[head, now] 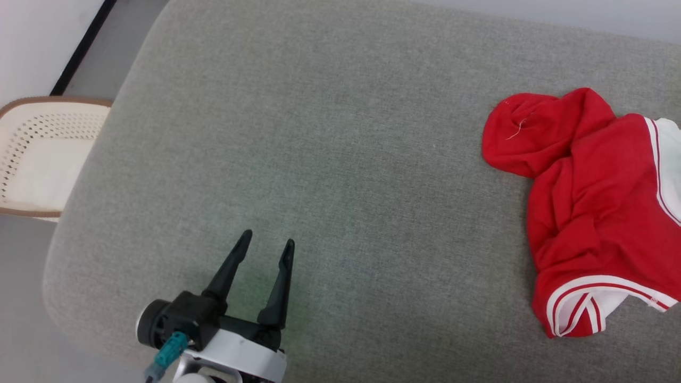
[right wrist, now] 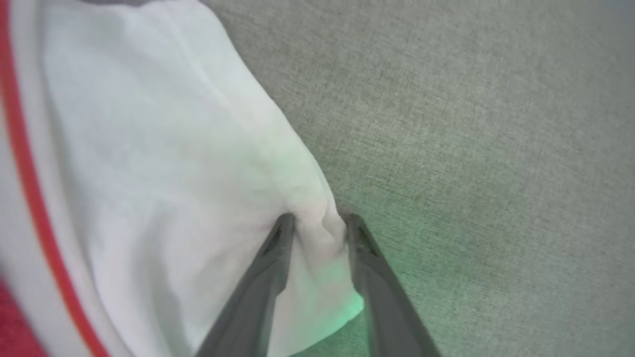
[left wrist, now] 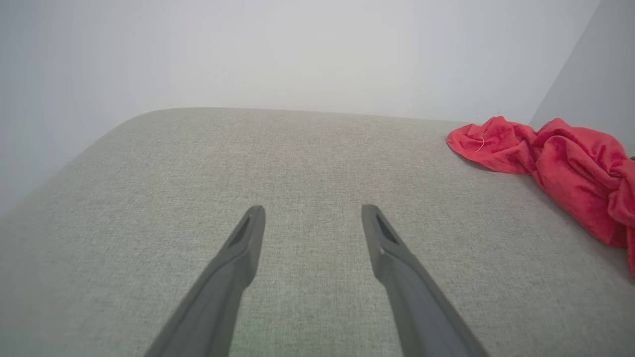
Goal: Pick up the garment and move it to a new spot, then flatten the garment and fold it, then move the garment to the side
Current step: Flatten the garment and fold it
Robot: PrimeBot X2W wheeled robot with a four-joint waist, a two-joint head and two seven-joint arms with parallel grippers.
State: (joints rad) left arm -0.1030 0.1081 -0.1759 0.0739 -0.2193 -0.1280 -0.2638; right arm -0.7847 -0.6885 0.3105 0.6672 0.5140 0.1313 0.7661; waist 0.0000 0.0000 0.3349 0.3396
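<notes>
The garment (head: 590, 213) lies crumpled at the right side of the grey cushion (head: 319, 133), bright red with white bands and a white panel running past the right edge of the head view. My left gripper (head: 268, 238) hovers open over bare cushion at the lower left, far from the garment. In the left wrist view, that gripper (left wrist: 312, 208) has nothing between its fingers and the garment (left wrist: 560, 158) sits off to the right. In the right wrist view, my right gripper (right wrist: 320, 218) pinches a bunched fold at the edge of the garment's white panel (right wrist: 149, 173).
A cream woven basket (head: 42, 154) with a brown rim stands on the floor beyond the cushion's left edge. A pale wall (left wrist: 297, 49) rises behind the cushion's far rounded edge. Wide bare cushion lies between my left gripper and the garment.
</notes>
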